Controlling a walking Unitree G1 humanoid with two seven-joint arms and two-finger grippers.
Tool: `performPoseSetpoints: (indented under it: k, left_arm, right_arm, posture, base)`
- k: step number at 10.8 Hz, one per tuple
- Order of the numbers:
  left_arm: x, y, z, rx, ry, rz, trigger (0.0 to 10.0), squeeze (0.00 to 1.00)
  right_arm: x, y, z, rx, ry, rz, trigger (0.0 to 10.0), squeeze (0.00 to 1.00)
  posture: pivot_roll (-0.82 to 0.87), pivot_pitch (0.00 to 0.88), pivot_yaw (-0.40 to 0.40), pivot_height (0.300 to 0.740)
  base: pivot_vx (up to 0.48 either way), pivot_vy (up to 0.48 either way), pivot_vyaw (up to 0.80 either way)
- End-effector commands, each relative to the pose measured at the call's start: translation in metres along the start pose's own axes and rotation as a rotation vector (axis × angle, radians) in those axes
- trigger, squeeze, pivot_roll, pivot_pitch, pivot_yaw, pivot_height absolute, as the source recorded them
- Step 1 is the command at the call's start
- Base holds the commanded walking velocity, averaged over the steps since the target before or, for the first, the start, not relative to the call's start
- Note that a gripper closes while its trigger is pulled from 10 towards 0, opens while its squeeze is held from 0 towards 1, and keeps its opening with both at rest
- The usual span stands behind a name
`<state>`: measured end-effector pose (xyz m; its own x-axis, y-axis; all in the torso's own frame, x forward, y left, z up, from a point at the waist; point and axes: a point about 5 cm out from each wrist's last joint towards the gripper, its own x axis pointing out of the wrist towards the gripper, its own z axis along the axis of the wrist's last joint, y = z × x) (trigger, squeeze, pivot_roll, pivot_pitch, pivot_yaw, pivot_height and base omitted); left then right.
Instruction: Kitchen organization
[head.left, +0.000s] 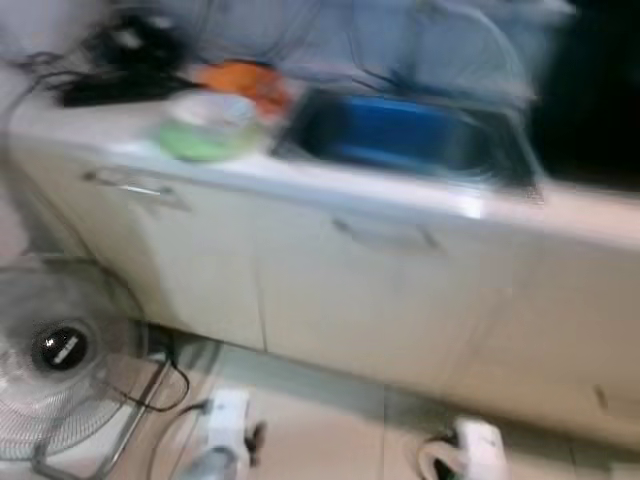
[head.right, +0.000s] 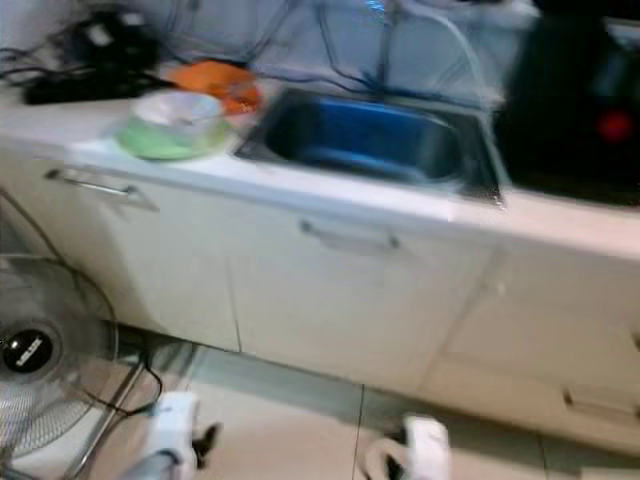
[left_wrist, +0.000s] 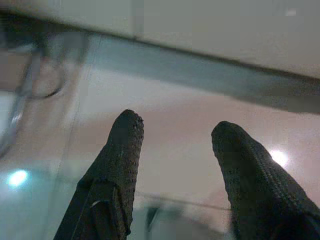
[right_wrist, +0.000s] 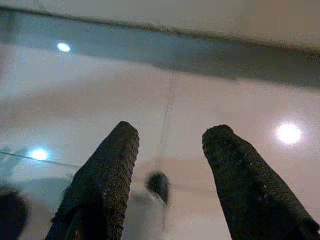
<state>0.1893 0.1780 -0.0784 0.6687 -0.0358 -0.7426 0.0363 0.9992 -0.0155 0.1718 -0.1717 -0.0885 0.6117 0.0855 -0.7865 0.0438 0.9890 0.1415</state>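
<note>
The picture is blurred. A white counter (head.right: 300, 185) holds a steel sink (head.right: 440, 160) with a blue (head.left: 395, 130) sheen inside it. To the sink's left sit a green and white bowl (head.left: 208, 125) and an orange item (head.left: 240, 78). Both arms hang low in front of the cabinets. My left gripper (left_wrist: 177, 125) is open above the tiled floor, nothing between its black fingers (left_wrist: 120, 150). My right gripper (right_wrist: 172, 131) is also open above the floor and holds nothing.
A black appliance (head.right: 580, 110) stands on the counter right of the sink. Black cables and devices (head.left: 120, 60) lie at the counter's far left. A standing fan (head.left: 55, 350) with a cord is on the floor at the left. Cabinet doors with handles (head.right: 350, 238) face me.
</note>
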Motion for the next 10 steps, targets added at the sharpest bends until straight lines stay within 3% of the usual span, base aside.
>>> performPoseSetpoints:
  k: [1, 6, 10]
  left_arm:
    - [-0.0044, 0.008, -0.0133, -0.01, 0.047, 0.026, 10.0, 0.0]
    - [-0.0041, 0.0077, -0.0125, -0.009, 0.045, 0.023, 10.0, 0.0]
    - [-0.0044, 0.0066, -0.013, -0.007, 0.038, 0.019, 10.0, 0.0]
  right_arm:
    - [0.0028, 0.0074, 0.0079, -0.01, -0.025, 0.026, 10.0, 0.0]
    - [0.0029, 0.0073, 0.0082, -0.004, -0.022, 0.026, 10.0, 0.0]
    - [0.0025, 0.0066, 0.0067, -0.007, -0.018, 0.029, 10.0, 0.0]
  posture:
    - [0.16, 0.0, -0.029, 0.74]
    - [0.16, 0.0, -0.027, 0.74]
    - [0.16, 0.0, -0.026, 0.74]
  base:
    - [0.454, 0.0, 0.0]
    - [0.416, 0.0, 0.0]
    - [0.0, 0.0, 0.0]
